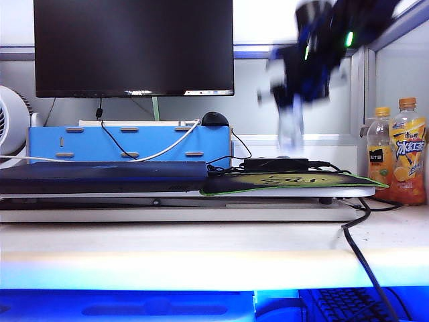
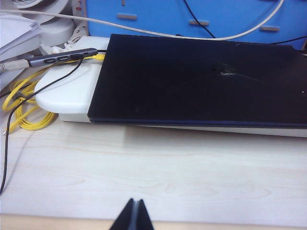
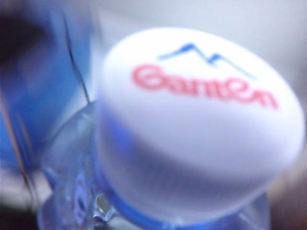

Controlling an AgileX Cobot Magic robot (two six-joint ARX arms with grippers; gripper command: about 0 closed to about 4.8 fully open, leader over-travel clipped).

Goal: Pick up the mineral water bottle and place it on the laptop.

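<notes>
1. The right arm [image 1: 335,27] in the exterior view is black, with dark blue parts along its body. The picture of it is blurred.
2. Two small green lights shine on this arm, one bright and one weaker.
3. The right gripper [image 1: 289,100] is dark; its fingers are too blurred to describe.
4. The left gripper [image 2: 134,215] in the left wrist view is black, and its two fingertips make one narrow, pointed wedge with a thin line between them.

Mineral water bottle [image 1: 291,127]: clear, white-capped, upright, blurred, suspended at upper right of exterior frame. Laptop [image 1: 100,177]: dark lid closed, flat, lower left.
</notes>
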